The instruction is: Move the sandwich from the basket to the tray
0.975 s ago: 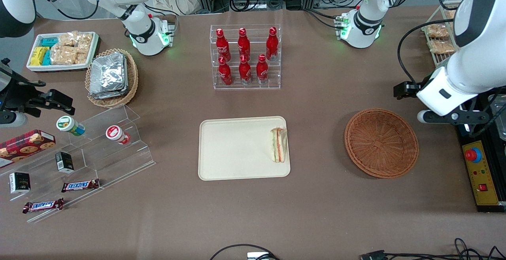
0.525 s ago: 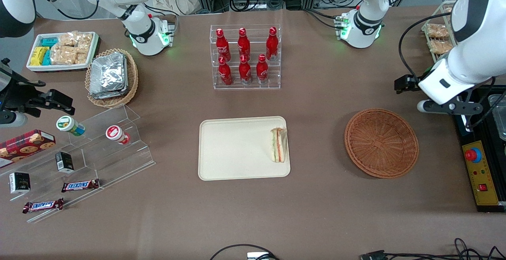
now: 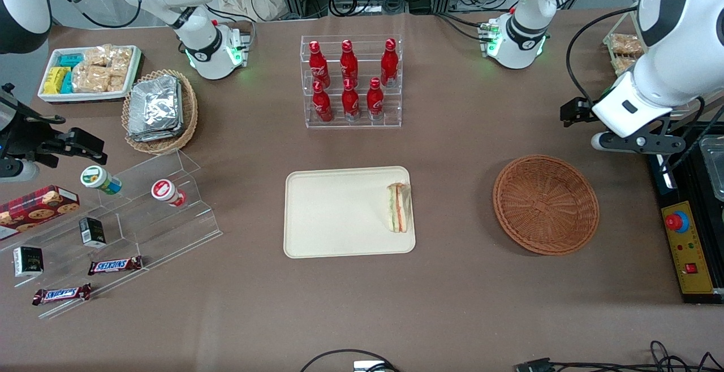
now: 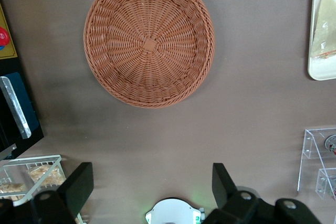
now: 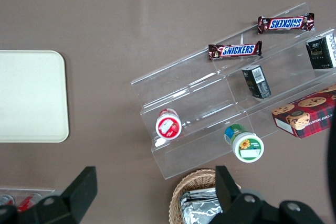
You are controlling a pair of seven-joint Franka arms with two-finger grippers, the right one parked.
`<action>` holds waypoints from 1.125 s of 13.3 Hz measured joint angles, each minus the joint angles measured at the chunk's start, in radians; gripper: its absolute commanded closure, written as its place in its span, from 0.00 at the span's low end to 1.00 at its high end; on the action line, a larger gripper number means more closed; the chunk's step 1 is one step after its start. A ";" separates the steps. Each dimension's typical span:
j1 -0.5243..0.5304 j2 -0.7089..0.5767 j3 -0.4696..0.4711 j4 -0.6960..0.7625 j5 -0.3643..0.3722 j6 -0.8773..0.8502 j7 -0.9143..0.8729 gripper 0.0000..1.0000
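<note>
Already delivered, the sandwich [image 3: 399, 207] rests on the tray [image 3: 334, 213] as the empty gripper [image 4: 149, 182], fingers apart high behind the basket [image 3: 546, 204], should retreat clear.

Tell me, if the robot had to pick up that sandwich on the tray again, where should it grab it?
Probably from above, across the two bread faces. The sandwich lies on the tray with its striped filling edge up, beside the rim nearest the basket, so fingers need room there. The gripper hangs open, high, farther from the front camera than the basket.
</note>
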 measured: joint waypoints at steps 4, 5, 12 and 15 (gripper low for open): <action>-0.039 0.000 0.050 -0.001 0.000 0.002 0.000 0.00; -0.040 0.000 0.050 -0.001 0.000 0.003 0.000 0.00; -0.045 0.002 0.050 -0.009 0.000 0.009 0.000 0.00; -0.045 0.002 0.052 -0.009 0.000 0.012 0.000 0.00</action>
